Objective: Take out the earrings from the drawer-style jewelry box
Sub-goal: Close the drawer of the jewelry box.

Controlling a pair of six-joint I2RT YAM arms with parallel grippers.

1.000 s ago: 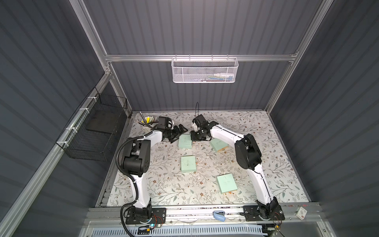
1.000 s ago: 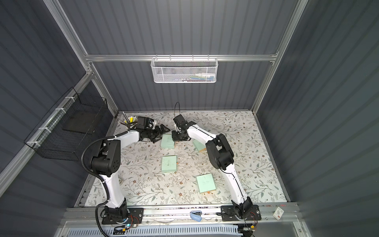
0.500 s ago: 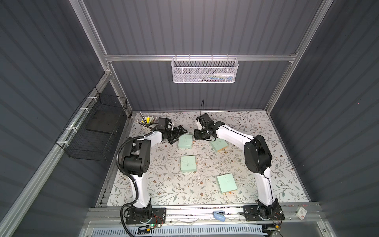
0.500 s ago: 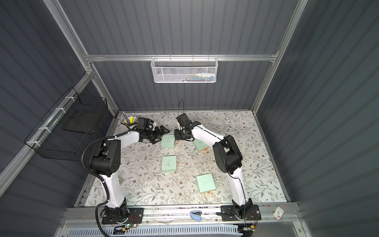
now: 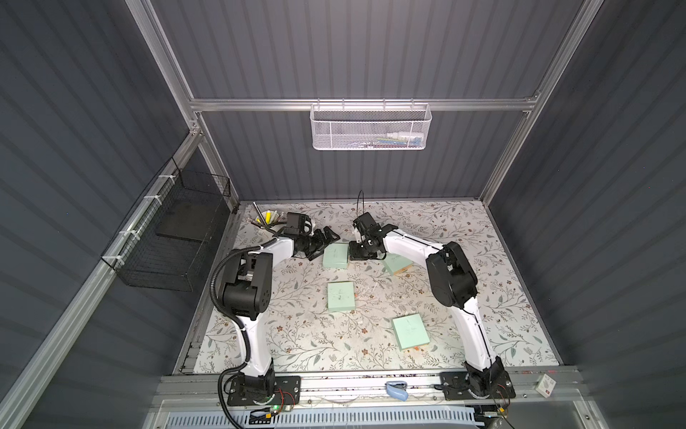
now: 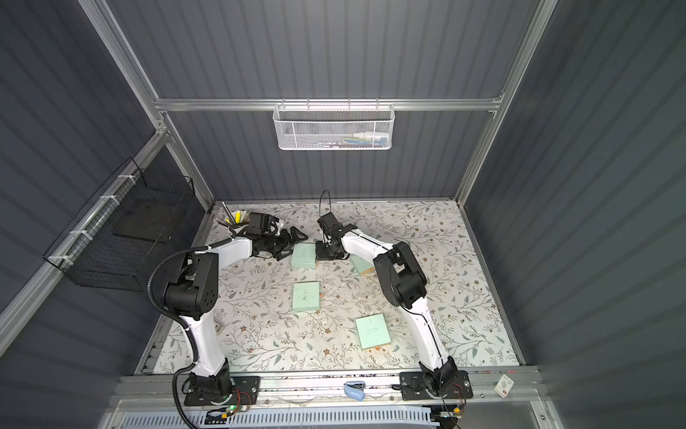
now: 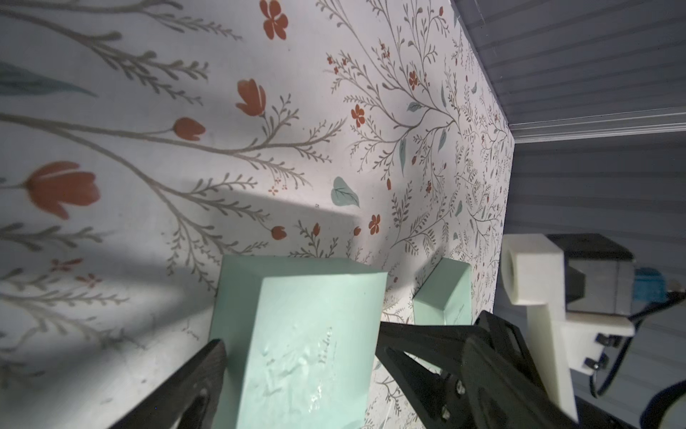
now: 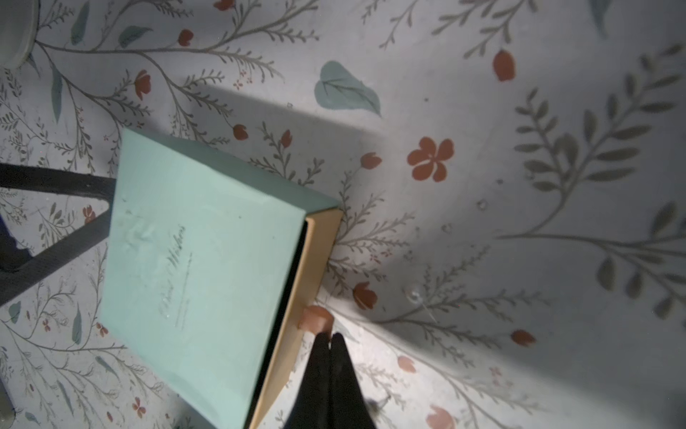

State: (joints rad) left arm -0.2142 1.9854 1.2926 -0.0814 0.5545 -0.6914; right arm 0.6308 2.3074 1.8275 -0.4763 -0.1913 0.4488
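Left gripper (image 7: 300, 336) spread wide either side of the mint jewelry box (image 5: 336, 255) on the floral table (image 5: 482, 297), right gripper (image 8: 330, 336) closed tight, tips just beside the brown pull tab (image 8: 315, 319) of its drawer (image 8: 319, 241), tiny whitish earrings (image 8: 414, 295) loose on the table nearby.

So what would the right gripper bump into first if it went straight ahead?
Most likely the orange tab on the box's drawer. The shut right gripper points right at it, tips almost touching. Depth is hard to judge, so they may already touch.
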